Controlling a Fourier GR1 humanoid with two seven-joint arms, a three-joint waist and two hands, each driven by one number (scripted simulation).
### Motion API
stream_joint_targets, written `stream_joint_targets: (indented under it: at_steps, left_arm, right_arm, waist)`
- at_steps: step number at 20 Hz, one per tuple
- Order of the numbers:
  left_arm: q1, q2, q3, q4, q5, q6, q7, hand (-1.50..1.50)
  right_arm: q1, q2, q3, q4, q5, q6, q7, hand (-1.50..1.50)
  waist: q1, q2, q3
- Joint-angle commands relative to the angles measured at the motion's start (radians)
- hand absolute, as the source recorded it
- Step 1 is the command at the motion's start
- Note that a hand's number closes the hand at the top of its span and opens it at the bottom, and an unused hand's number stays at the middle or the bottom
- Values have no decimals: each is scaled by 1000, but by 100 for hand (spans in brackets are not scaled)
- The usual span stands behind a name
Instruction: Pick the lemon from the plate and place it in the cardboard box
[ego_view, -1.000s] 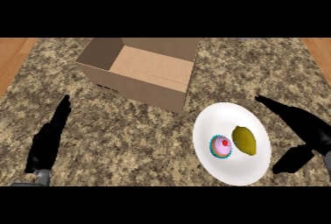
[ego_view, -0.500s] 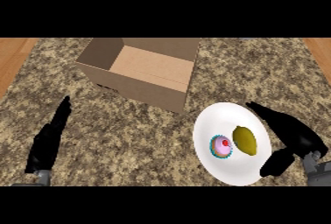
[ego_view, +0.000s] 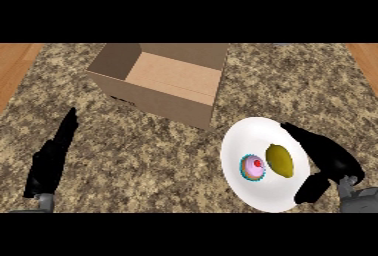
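A yellow lemon (ego_view: 280, 160) lies on the right half of a white plate (ego_view: 260, 134) at the lower right of the counter. My right hand (ego_view: 330, 157) hangs over the plate's right rim, just right of the lemon, open, with fingers stretched toward the far side and the thumb (ego_view: 310, 190) pointing down at the near rim. It does not touch the lemon. An open cardboard box (ego_view: 164, 81) stands at the upper middle, tilted, its opening facing up. My left hand (ego_view: 52, 155) rests open at the left, fingers straight.
A pink cupcake (ego_view: 253, 167) with a red cherry and a blue wrapper sits on the plate, left of the lemon. Wooden floor (ego_view: 13, 62) shows past the counter's left and right edges.
My right hand has moved left, from beyond the plate's right edge to over its rim beside the lemon. The left hand has shifted slightly left; the lemon and box have not moved.
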Motion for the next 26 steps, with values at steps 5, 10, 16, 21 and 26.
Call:
stream_joint_targets:
  at_steps: [5, 10, 16, 21, 26]
  left_arm:
    - [-21, -46, 35, 33, -52, -36, -17, 0]
    - [27, -44, 78, 6, -44, -90, -36, 0]
    - [-15, -101, 76, -9, -88, -71, 6, 0]
    - [12, -141, 41, -54, -135, -55, 45, 0]
    - [15, -130, 79, -35, -138, -87, 16, 0]
  right_arm:
    - [-66, 143, -52, 75, 102, 44, 7, -150]
    - [1, 147, -87, 69, 167, 40, -73, -150]
    - [23, 208, -109, 32, 208, 65, -64, -150]
    - [41, 182, -135, 119, 254, 32, -193, -150]
    - [58, 234, -95, 147, 339, 7, -192, -150]
  waist:
    - [2, 0, 0]
    - [0, 0, 0]
    - [-1, 0, 0]
    - [-1, 0, 0]
    - [-1, 0, 0]
